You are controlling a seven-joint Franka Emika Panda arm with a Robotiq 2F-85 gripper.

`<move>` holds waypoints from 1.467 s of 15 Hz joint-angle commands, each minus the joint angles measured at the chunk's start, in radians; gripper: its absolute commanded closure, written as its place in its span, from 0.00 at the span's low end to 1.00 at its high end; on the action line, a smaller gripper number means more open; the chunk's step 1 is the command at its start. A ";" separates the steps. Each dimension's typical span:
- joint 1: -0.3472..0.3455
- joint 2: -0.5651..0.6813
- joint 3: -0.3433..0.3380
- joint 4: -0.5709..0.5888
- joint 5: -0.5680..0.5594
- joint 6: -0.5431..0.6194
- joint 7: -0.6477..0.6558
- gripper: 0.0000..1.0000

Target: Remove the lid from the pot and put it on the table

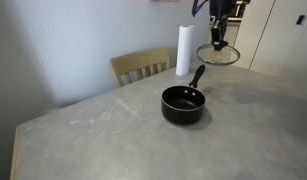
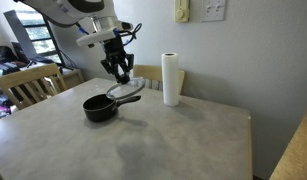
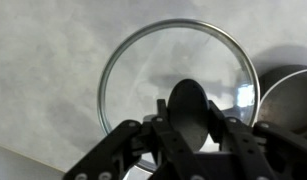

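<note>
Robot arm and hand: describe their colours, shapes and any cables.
The arm is rounded white shells with dark joints. The hand is black, with two fingers on hinged bars. A blue strip above it may be a cable. No markings are readable.

In the wrist view the gripper (image 3: 193,125) covers the lower rim of the lid (image 3: 163,65), and we can tell the lid's dark knob from the fingers clasped on it. Right of the lid, the pot (image 3: 293,100) is cut off by the picture's edge. In an exterior view the arm (image 1: 222,10) above the lid runs out past the top edge, and the knob is too small to make out
</note>
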 commanded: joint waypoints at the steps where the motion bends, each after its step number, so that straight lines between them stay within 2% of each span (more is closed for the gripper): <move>1: -0.105 -0.038 -0.001 -0.110 0.069 0.142 -0.173 0.85; 4: -0.191 -0.016 0.022 -0.140 0.210 0.176 -0.347 0.85; 7: -0.222 0.013 0.014 -0.157 0.278 0.161 -0.447 0.85; 15: -0.217 0.097 -0.005 -0.189 0.245 0.191 -0.442 0.85; 22: -0.204 0.191 -0.025 -0.170 0.155 0.273 -0.385 0.85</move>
